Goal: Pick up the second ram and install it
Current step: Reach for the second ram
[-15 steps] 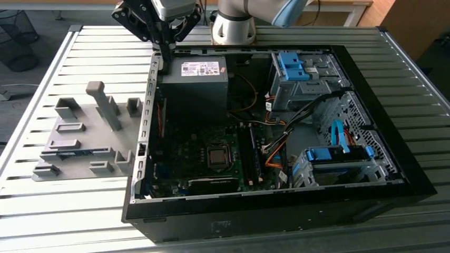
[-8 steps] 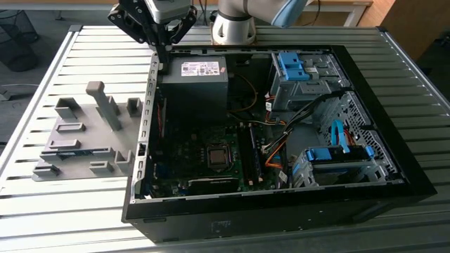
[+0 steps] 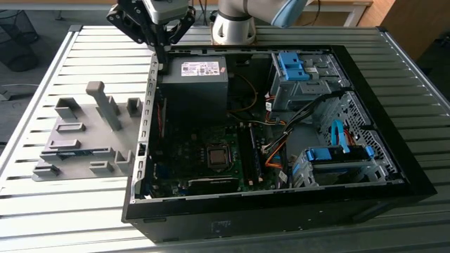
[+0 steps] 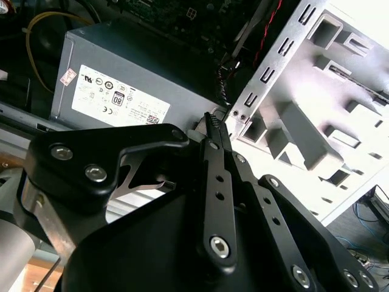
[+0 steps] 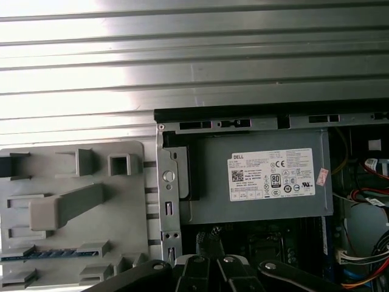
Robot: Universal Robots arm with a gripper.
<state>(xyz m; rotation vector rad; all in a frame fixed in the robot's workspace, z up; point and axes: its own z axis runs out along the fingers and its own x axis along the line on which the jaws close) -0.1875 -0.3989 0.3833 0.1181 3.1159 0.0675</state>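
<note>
Exterior view first: the gripper [image 3: 163, 48] hung over the far corner of the open PC case [image 3: 414, 176] on the exterior view's left, right above the case wall beside the power supply [image 3: 195, 87]. Its fingers were pressed together with nothing between them. The second ram [image 3: 74, 153] (the blue stick) sat in a slot toward the near end of the grey holder tray [image 3: 91, 138]. That put it outside the case on the exterior view's left, well apart from the gripper. Everything rested on a slatted metal table [image 3: 42, 211].

In the second wrist view, the gripper [image 4: 211, 121] came to a closed point just over where the power supply [image 4: 121, 91] met the perforated case wall. The holder tray [image 4: 316, 109] lay on the other side of that wall.

In the first wrist view, I saw the gripper [image 5: 211, 258] closed over the motherboard side of the power supply [image 5: 261, 182]. The second ram [image 5: 36, 255] showed as a thin blue strip between grey blocks of the holder tray [image 5: 121, 225].
</note>
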